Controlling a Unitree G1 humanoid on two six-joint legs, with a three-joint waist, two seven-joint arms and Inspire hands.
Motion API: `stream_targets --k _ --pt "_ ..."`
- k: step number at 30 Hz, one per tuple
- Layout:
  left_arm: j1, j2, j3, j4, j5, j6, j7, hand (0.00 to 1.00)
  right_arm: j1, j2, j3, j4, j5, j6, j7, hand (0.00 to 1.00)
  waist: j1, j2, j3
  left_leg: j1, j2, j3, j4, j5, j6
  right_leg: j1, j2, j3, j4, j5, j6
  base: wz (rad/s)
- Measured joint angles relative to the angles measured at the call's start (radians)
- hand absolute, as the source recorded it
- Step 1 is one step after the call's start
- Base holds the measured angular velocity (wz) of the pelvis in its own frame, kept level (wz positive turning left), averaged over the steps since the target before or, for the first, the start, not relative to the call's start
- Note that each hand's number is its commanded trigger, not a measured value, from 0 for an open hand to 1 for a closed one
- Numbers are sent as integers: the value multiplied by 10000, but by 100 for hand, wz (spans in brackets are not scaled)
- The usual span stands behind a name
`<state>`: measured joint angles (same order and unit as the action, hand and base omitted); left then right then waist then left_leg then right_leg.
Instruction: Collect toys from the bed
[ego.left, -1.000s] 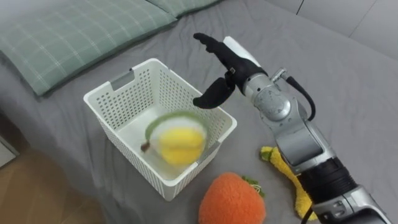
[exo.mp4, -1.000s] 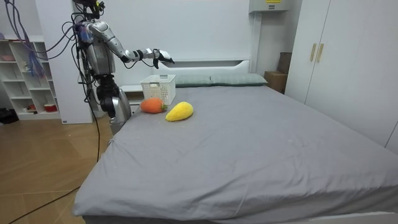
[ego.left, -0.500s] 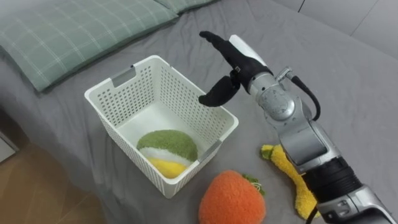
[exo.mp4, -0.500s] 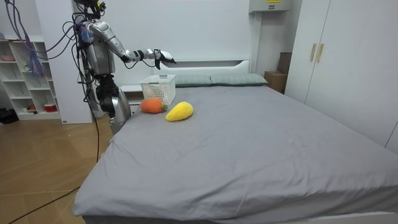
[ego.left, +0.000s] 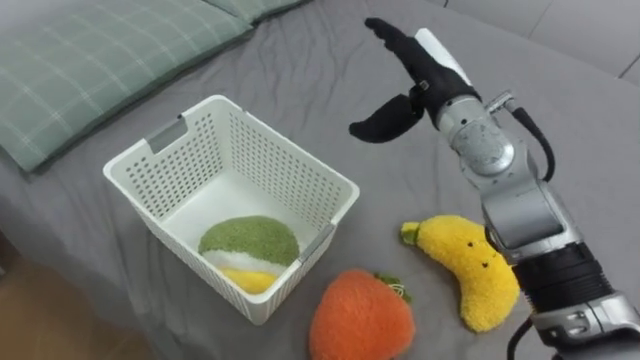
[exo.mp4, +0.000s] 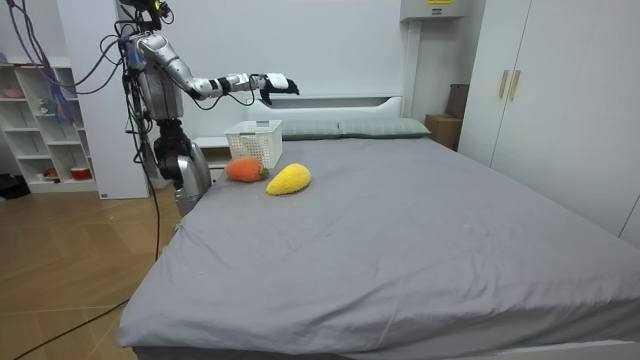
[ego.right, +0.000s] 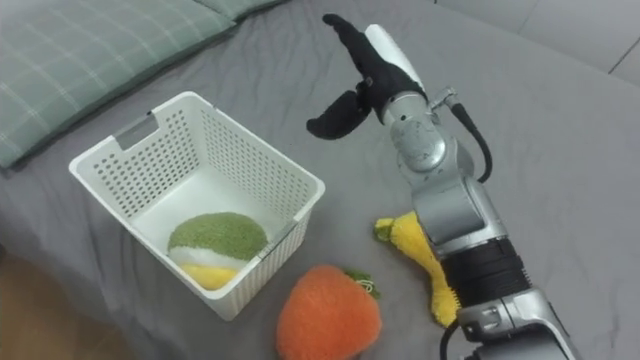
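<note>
currently: toys at the bed's near edge, beside the pillow
right hand open, empty, fingers straight, above the grey bed beyond the white basket; green-and-yellow plush inside the basket; orange plush and yellow banana plush on the sheet just beside it.

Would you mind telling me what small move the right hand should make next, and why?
Probably bring the open right hand back and down to the yellow banana plush, the toy nearest that arm. It and the orange plush lie on the bed outside the white basket, which holds a green-and-yellow plush.
</note>
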<state>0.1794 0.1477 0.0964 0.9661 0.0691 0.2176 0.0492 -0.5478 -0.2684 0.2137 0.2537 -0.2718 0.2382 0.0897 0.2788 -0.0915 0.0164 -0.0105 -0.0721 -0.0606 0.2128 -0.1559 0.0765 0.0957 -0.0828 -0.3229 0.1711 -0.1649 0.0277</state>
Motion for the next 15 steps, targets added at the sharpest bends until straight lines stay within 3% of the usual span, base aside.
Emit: stream_targets --k 6,11,15 --pt "-318 -3 53 -64 4 3 -4 0 192 -224 -67 134 1 28 -23 0 -630 -21 -73 243 173 735 -185 -25 -2 -101 125 770 28 55 -5 -34" --pt "-616 13 180 -49 4 -16 -121 0 523 -452 -698 443 118 23 -33 0 -1086 -106 -154 492 227 921 -418 -30 -7 -103 169 912 -10 98 -8 -19" --pt "-650 14 159 -17 -202 -70 -186 0 1112 -621 -872 1212 192 25 -223 0 -1181 -115 -160 634 279 1151 -495 -73 -26 -110 219 1132 -16 98 -8 -18"
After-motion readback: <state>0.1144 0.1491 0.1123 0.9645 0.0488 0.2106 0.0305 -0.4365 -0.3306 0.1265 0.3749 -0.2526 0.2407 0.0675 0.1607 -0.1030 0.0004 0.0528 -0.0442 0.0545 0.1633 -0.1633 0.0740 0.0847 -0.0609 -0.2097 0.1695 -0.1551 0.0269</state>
